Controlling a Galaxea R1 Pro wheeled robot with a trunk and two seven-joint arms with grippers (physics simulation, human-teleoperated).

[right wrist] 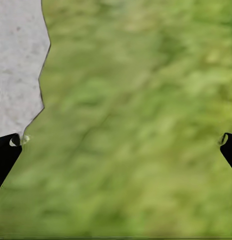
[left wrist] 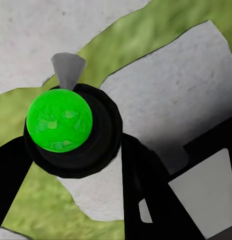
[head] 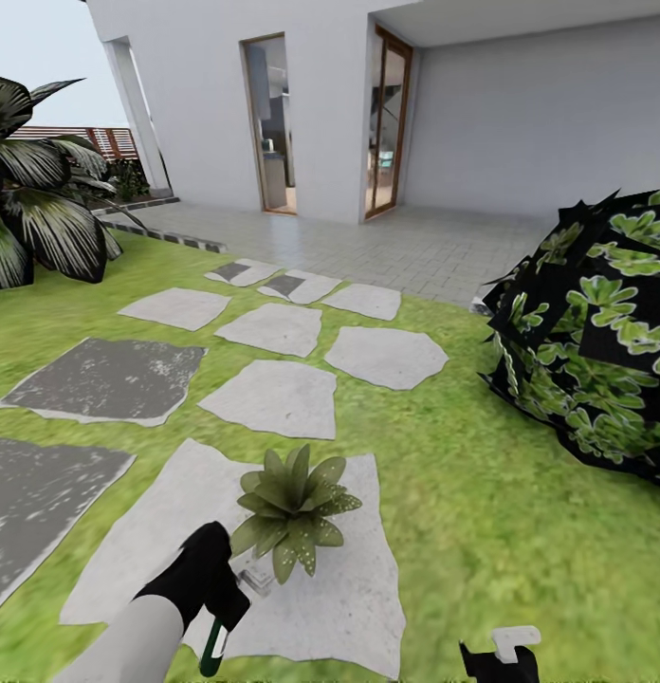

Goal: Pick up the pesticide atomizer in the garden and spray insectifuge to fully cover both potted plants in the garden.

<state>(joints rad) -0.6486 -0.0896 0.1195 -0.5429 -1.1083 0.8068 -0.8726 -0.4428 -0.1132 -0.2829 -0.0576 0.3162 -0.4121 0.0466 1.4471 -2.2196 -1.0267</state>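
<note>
My left gripper (head: 214, 590) is clenched around the green-and-black pesticide atomizer (left wrist: 59, 120), just at 7 o'clock of the speckled green potted plant (head: 290, 510) on its pale stone slab (head: 368, 588), so I judge spraying is under way and next needs the nozzle aimed over all leaves, while my right gripper (right wrist: 116, 150) hangs spread and empty above the grass.

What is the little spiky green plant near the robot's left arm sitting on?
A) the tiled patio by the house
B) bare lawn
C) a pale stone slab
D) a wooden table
C: the potted plant stands on a pale stone slab set into the lawn.
</note>
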